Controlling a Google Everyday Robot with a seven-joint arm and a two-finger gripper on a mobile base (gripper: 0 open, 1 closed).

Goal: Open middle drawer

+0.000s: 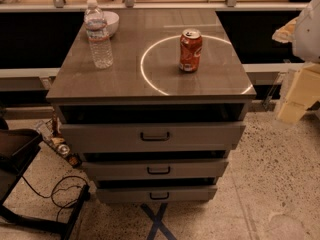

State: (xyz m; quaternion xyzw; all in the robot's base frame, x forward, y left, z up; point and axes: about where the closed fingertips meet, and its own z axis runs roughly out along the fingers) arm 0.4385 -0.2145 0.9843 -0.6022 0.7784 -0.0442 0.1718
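A grey cabinet (150, 79) with three stacked drawers stands in the middle of the view. The middle drawer (200, 168) is wide and shallow, with a small dark bar handle (158, 170) at its centre. It stands slightly out, with a dark gap above it. The taller top drawer (100, 136) is pulled out further. The lowest drawer (125, 195) is set a little back. My gripper (299, 96) is the cream-coloured part at the far right edge, well away from the drawers and well above the cabinet top.
On the cabinet top stand a water bottle (98, 34), a white bowl (111, 20) and an orange soda can (190, 50). A dark stand (15, 154), a cable (60, 191) and small bottles (62, 146) lie at the left. Blue tape (159, 224) marks the floor in front.
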